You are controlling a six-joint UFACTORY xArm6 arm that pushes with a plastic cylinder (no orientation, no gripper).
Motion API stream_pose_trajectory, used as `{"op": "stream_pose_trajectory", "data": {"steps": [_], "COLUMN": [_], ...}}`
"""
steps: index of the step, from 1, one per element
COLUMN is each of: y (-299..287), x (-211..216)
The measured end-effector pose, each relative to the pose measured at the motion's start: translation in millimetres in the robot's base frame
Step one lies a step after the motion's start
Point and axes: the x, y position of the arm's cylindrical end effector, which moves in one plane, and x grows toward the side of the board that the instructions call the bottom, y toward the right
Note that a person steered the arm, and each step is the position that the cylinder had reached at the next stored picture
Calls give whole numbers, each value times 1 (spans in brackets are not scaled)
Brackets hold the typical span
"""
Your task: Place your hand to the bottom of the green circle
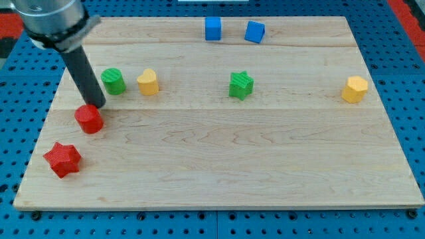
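Note:
The green circle (113,81) stands near the board's left edge, in the upper half. My tip (97,105) is just below and to the left of it, a short gap away. The tip sits right above the red circle (89,119), touching or nearly touching its top edge. The dark rod runs up and left from the tip to the arm's grey body (50,20) at the view's top left.
A yellow block (148,82) sits just right of the green circle. A red star (62,159) lies at lower left. A green star (241,85) is mid-board, a yellow hexagon (355,89) at right. Two blue cubes (212,28) (254,32) sit at the top.

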Motion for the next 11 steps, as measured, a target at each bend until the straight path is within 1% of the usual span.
{"op": "stream_pose_trajectory", "data": {"steps": [1, 2, 3, 4, 8, 10, 11], "y": [3, 4, 12, -3, -44, -42, -21], "x": [42, 43, 23, 12, 10, 10, 10]}}
